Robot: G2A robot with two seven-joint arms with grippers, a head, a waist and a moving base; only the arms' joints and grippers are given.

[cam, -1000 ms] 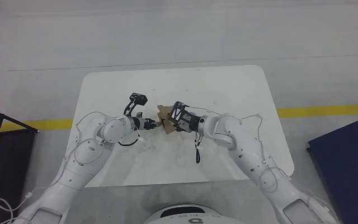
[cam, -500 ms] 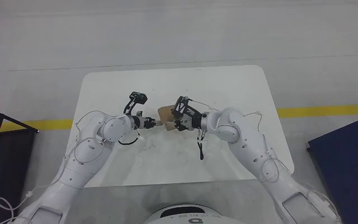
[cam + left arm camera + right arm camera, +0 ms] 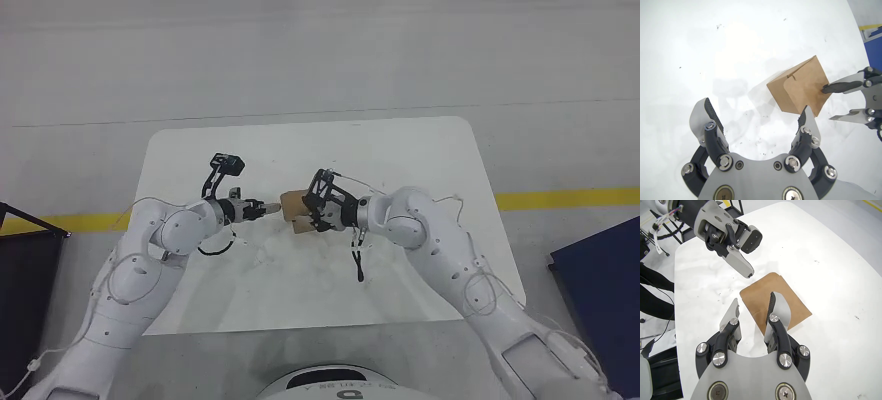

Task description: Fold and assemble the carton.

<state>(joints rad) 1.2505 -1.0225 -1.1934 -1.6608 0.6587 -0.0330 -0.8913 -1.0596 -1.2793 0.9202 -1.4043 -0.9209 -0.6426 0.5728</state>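
**Carton.** The brown cardboard carton sits on the white worktop, near its centre and between the two arms. In the left wrist view it stands as a partly closed box. A flap with a rounded corner lies over one face, and a short slit is cut at the fold above it.

**Right jaws.** The right jaws are at the carton's side nearest the right arm and stand partly open, gripping nothing. One dark-padded fingertip bears against the flap face. The other fingertip stands off the carton, just beside its edge and above the worktop.

**Left jaws.** The left jaws are on the opposite side of the carton, spread wide and empty. In the right wrist view one fingertip sits just beside the carton's near corner with a small gap visible. The second fingertip is well clear of the carton, over bare worktop.

**Surroundings.** A black cable hangs from the right arm onto the worktop. The worktop carries small dark specks. A yellow line runs across the grey floor beyond the worktop's edge.
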